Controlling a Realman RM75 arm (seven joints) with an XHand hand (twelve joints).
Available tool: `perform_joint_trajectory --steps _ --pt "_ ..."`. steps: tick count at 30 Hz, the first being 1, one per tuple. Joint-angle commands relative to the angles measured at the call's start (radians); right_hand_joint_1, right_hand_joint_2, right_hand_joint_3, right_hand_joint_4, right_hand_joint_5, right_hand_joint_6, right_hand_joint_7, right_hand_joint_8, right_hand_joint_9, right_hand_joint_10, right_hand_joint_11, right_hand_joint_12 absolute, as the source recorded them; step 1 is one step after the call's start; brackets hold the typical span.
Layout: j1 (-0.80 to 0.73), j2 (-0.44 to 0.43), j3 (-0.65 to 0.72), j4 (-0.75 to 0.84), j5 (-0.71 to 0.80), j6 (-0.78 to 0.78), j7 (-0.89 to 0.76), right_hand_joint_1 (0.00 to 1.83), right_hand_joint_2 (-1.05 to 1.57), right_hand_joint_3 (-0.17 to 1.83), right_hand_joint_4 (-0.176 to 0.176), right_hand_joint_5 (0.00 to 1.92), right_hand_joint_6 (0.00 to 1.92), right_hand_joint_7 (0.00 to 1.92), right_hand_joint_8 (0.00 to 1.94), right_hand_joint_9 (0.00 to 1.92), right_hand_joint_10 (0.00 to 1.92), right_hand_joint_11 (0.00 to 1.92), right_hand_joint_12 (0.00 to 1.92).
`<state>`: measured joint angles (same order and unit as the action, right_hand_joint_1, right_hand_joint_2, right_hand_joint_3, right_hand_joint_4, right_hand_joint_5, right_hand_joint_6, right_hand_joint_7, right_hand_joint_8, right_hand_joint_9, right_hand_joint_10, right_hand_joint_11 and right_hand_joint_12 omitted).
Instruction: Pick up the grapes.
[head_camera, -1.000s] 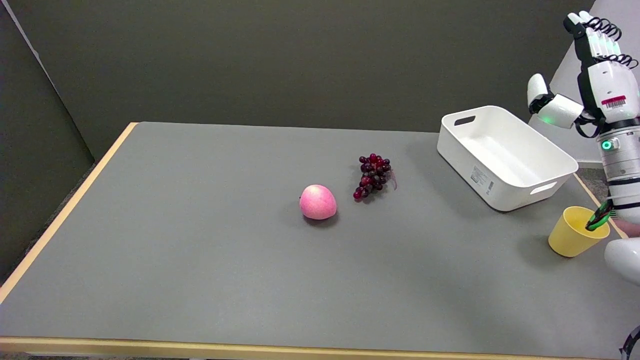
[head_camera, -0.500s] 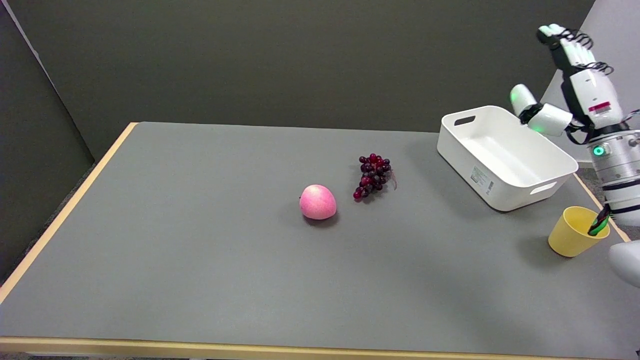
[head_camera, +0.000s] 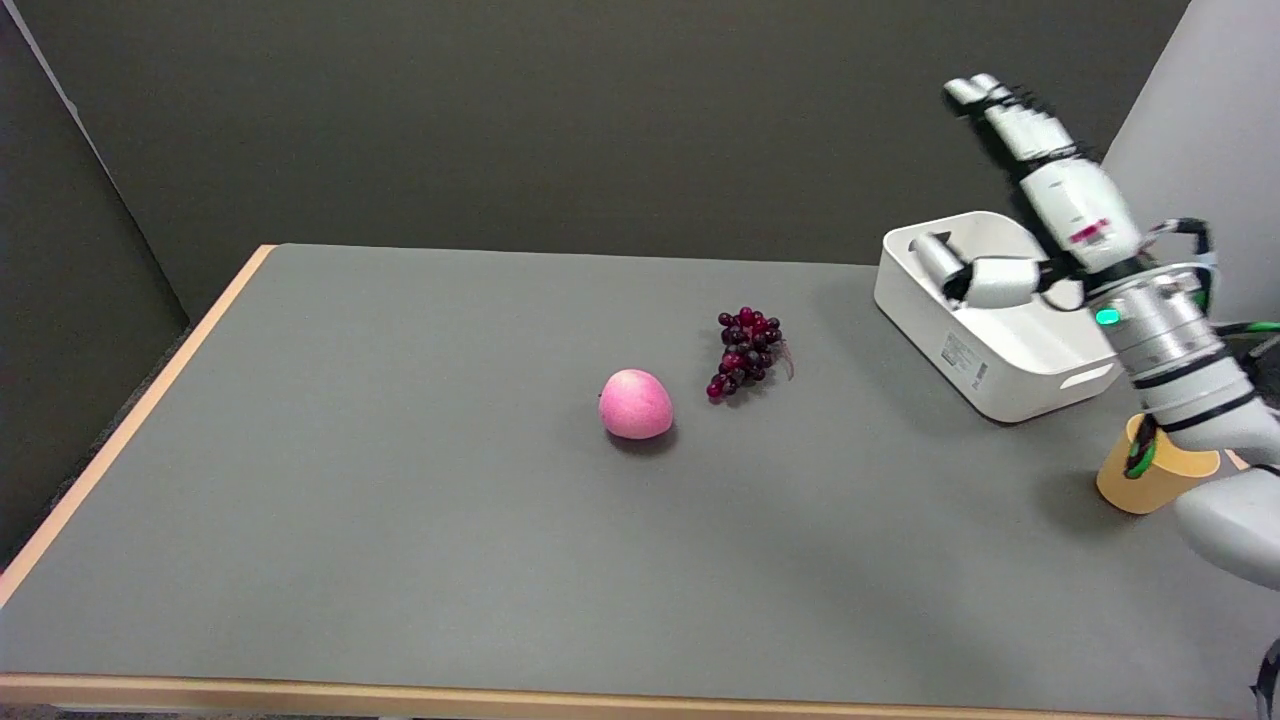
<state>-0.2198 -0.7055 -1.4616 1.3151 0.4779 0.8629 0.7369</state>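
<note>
A bunch of dark red grapes (head_camera: 746, 351) lies on the grey table (head_camera: 400, 480) near its middle, slightly right of centre. My right hand (head_camera: 1040, 190) is raised in the air at the right, over the white bin, with its fingers stretched up and apart and the thumb sticking out to the left. It holds nothing. The hand is far to the right of the grapes and well above the table.
A pink apple (head_camera: 635, 404) sits just left of and in front of the grapes. A white bin (head_camera: 980, 350) stands at the back right. A yellow cup (head_camera: 1150, 480) stands near the right edge, partly behind my forearm.
My right arm has swung left and leaned over, carrying the hand from the far right edge to above the white bin. The grapes and apple have not moved.
</note>
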Motion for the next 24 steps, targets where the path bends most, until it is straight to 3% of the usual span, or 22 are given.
perform_joint_trajectory --steps 1,6,12,17,24 --pt "0.104 -0.024 -0.232 0.280 -0.103 -0.459 -0.385 0.48 0.50 0.92 0.031 0.01 0.06 0.00 0.01 0.00 0.05 0.00 0.49" --pt "0.139 -0.130 -0.242 0.315 -0.101 -0.623 -0.490 0.43 0.50 0.91 0.024 0.00 0.00 0.00 0.00 0.00 0.00 0.00 0.38" --pt "0.147 -0.183 -0.253 0.307 -0.091 -0.671 -0.538 0.44 0.48 0.89 0.018 0.00 0.00 0.00 0.00 0.00 0.00 0.00 0.33" --pt "0.147 -0.223 -0.306 0.234 -0.025 -0.550 -0.545 0.44 0.48 0.88 0.014 0.00 0.00 0.00 0.00 0.00 0.00 0.00 0.32" --pt "0.157 -0.237 -0.308 0.278 0.028 -0.567 -0.701 0.44 0.52 0.91 0.003 0.00 0.06 0.00 0.00 0.00 0.00 0.00 0.35"
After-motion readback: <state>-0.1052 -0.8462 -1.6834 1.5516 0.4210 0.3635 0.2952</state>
